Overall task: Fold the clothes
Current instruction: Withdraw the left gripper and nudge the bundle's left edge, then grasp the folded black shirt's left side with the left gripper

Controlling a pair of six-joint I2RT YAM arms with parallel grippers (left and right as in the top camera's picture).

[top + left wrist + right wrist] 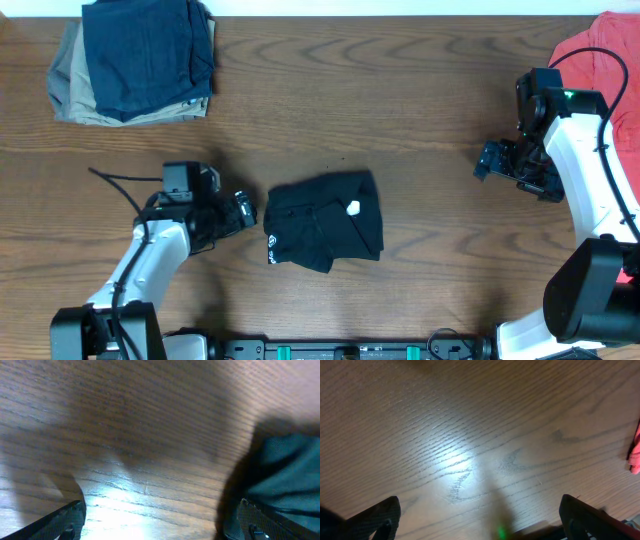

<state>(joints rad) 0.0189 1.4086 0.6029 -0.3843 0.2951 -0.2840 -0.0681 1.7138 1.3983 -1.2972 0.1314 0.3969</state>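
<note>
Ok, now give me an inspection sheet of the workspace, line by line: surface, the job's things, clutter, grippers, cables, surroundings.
Surface: wooden table, no spills or marks seen.
Job's things: black shirt lies as a compact folded bundle near the front middle, white logo marks showing.
Clutter: navy and khaki garments stacked at the far left corner; coral-red shirt at the far right edge.
Grippers: left gripper open, empty, beside the black shirt's left edge; right gripper open, empty, over bare wood.
Cables: black cable loops off the left arm; another cable runs over the right arm.
Surroundings: nothing seen.
</note>
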